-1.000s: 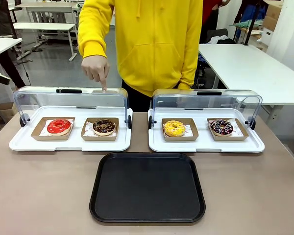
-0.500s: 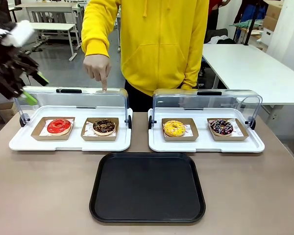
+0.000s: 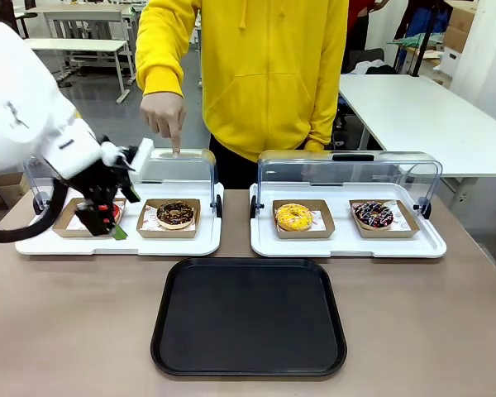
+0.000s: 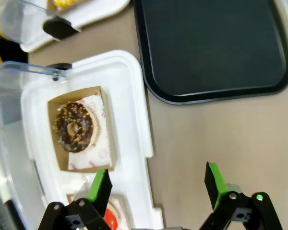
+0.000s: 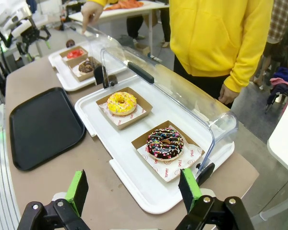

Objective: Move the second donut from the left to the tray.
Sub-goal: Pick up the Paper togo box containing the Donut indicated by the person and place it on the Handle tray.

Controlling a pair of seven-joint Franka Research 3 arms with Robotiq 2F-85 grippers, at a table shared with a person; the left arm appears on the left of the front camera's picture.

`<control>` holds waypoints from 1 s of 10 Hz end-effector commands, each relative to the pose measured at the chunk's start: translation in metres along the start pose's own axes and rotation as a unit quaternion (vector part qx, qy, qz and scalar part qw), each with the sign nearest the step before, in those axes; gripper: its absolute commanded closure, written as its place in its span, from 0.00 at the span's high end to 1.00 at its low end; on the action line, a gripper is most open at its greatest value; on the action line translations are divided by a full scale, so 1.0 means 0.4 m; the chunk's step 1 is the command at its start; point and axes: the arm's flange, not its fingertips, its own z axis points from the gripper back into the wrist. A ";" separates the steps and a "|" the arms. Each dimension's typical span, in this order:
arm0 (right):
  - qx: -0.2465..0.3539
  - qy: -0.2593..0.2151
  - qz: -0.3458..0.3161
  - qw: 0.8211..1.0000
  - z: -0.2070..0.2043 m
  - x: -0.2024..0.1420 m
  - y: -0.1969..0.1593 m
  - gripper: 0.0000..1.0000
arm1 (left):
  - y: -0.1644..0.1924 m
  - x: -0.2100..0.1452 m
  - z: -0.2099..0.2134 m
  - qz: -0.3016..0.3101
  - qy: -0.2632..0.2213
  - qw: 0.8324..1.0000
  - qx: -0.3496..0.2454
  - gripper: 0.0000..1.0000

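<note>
Front: our left gripper (image 3: 107, 218) hangs low over the white tray (image 3: 174, 246), just beside the chocolate donut (image 3: 176, 214), which sits in its holder there. A person's hand (image 3: 163, 114) points down behind it. The black tray (image 3: 248, 318) lies nearer us.
Left wrist: our fingers are spread wide, gripping nothing.
Right wrist: our right gripper (image 5: 133, 187) is likewise spread, unladen.
</note>
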 end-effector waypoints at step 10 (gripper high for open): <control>-0.003 -0.014 0.010 1.000 -0.002 0.004 -0.004 1.00 | 0.070 0.014 -0.112 0.001 0.032 0.999 0.001 1.00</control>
